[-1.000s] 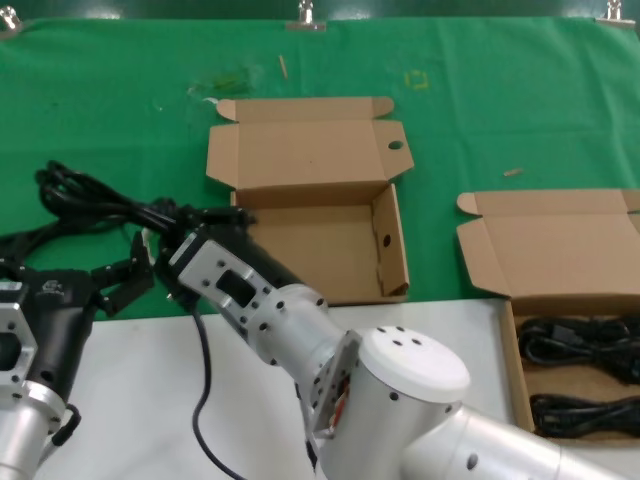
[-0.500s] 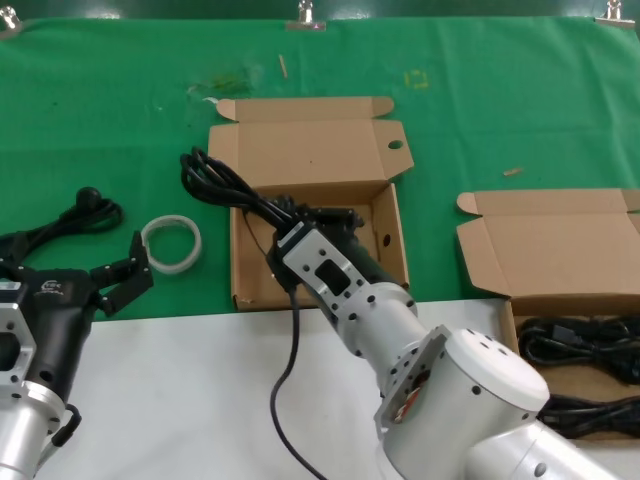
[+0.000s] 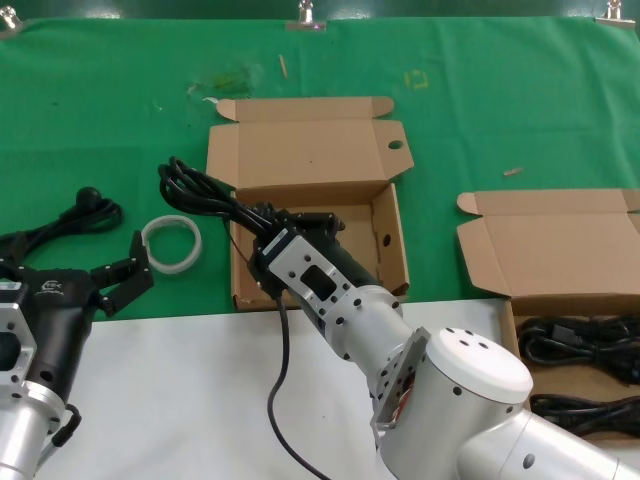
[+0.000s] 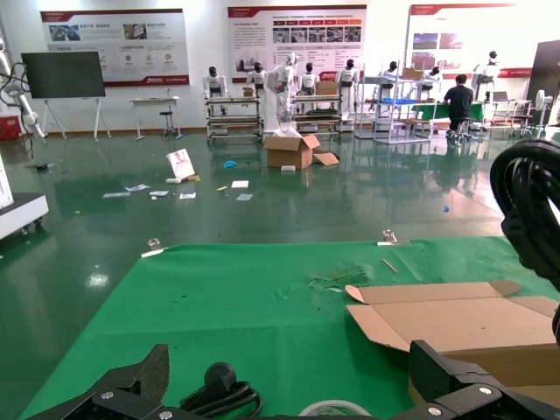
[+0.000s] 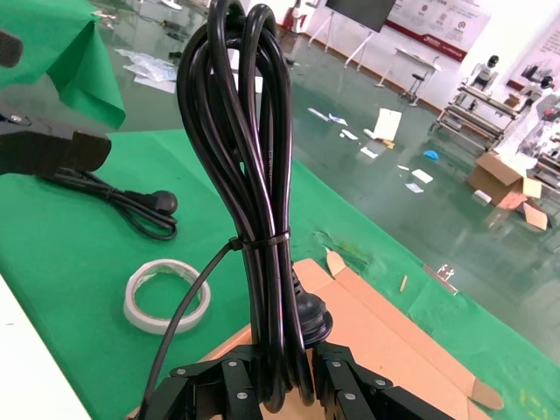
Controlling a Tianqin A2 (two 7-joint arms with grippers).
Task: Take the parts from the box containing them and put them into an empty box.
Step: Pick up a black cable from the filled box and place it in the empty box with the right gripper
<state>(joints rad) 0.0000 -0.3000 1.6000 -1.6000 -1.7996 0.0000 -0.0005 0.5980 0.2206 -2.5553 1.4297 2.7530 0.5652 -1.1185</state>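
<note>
My right gripper [image 3: 262, 222] is shut on a bundled black power cable [image 3: 200, 185], one of the parts. It holds it over the far left corner of the empty box [image 3: 392, 250], whose lid tab has a round hole. In the right wrist view the tied bundle [image 5: 249, 175] stands up from the shut gripper [image 5: 284, 372], above the box floor [image 5: 367, 324]. The box containing the parts [image 3: 512, 340] sits at the right with more cable bundles [image 3: 580, 345] inside. My left gripper [image 3: 125, 280] waits open at the left, nothing between its fingers [image 4: 131, 385].
Another black cable [image 3: 80, 210] lies on the green cloth at the left, its plug [image 4: 219, 385] just ahead of the left gripper. A roll of white tape lies between it and the empty box. A loose cord [image 3: 280, 380] trails over the white table front.
My right gripper carried the bundle from over the left cloth to the empty box, then drifted slightly back left. The tape, hidden a second ago, now shows. The left arm stayed still.
</note>
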